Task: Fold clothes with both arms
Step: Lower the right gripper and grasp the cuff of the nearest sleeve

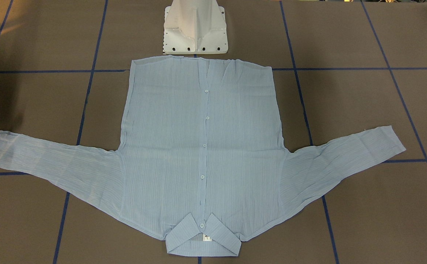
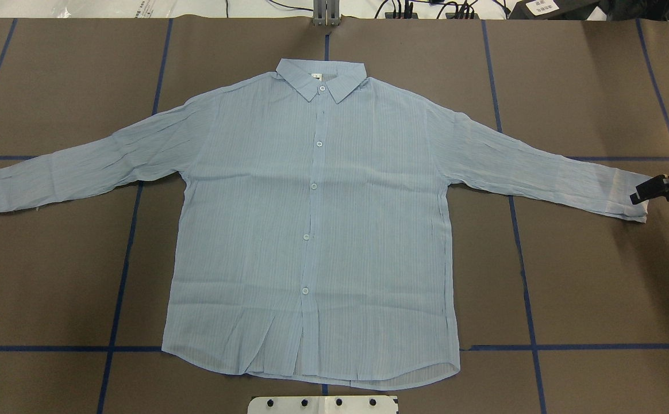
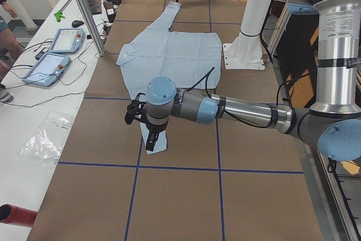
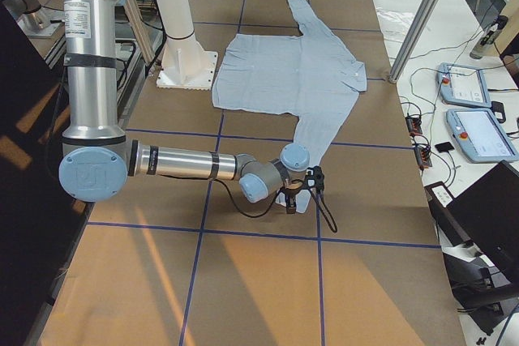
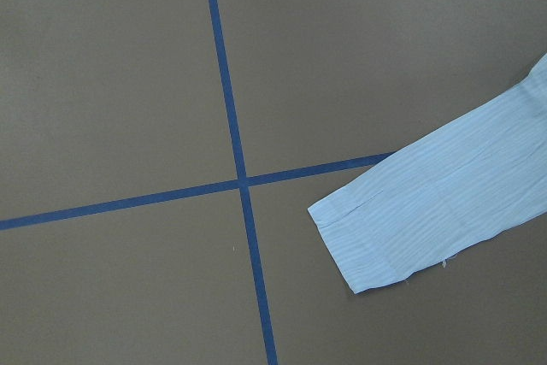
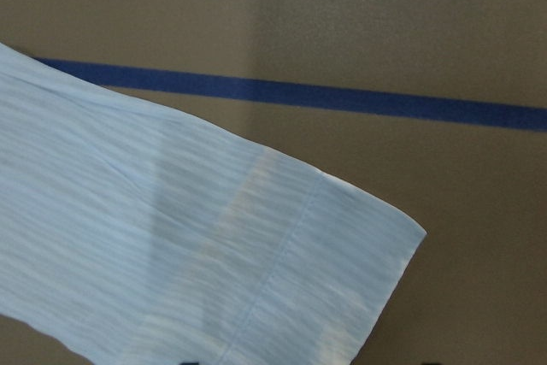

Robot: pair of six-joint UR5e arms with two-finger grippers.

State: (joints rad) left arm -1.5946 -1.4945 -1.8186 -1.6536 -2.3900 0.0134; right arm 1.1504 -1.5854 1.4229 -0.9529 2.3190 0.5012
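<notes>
A: Where could this fold go wrong?
B: The shirt (image 2: 311,230) lies flat in the middle of the desk (image 2: 587,287), front up. Its hem (image 2: 311,374) is near the white pedestal (image 2: 323,404), its collar (image 2: 320,80) on the far side, and its sleeves spread left and right. The cloth looks thin, so I'd guess fingers might pinch only one layer of a cuff, or slip off it. A sleeve dragged unevenly could pull the body askew.
A: And the fingers themselves?
B: The right fingers (image 2: 640,196) sit at the right cuff (image 6: 342,279); the left fingers (image 3: 151,142) hang over the left cuff (image 5: 367,245). The right pair is parted wide; how far the left pair is parted, I cannot tell. Neither has cloth yet.
A: Any writing?
B: A white neck label (image 1: 207,238) inside the collar carries small marks, too small to read; likewise the sticker (image 4: 79,14) on the right arm (image 4: 178,164)
</notes>
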